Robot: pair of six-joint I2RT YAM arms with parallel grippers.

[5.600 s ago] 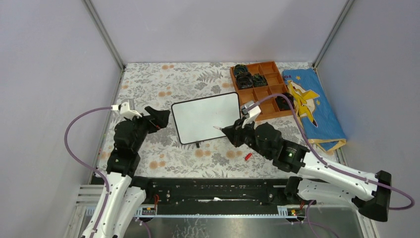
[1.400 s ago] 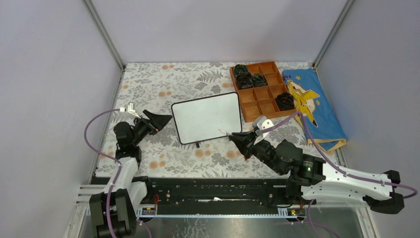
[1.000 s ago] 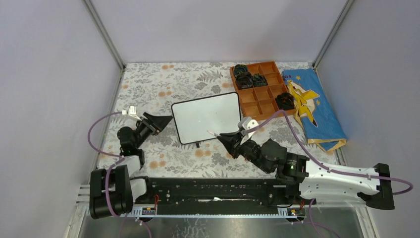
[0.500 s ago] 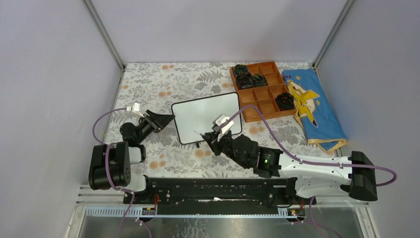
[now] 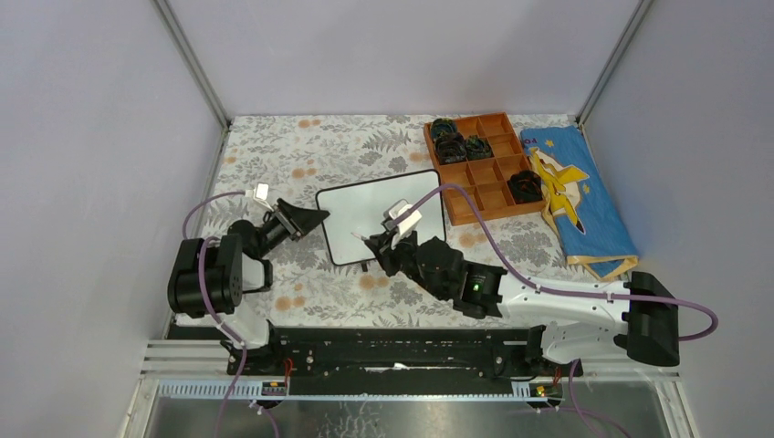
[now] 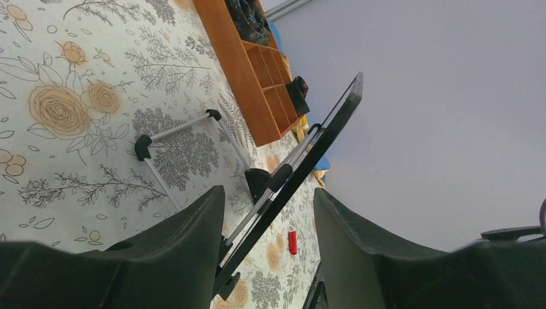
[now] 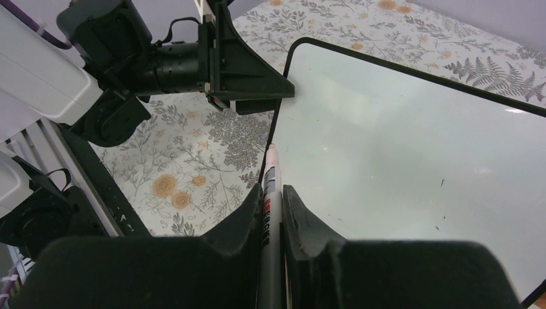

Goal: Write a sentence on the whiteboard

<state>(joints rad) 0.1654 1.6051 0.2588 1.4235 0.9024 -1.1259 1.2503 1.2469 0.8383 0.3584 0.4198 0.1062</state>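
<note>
Now the left gripper is straddling the left edge of the blank board mid-table, jaws wide; the right gripper is pinching the marker. Unclamped, the board is risking sliding under pressure.

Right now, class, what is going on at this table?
The right tool is shut on a marker, whose tip is above the left part of the whiteboard. The left tool is open, with one finger on each side of the board's left edge, apparently to steady it. The whiteboard is blank; nothing is written on it yet.
</note>
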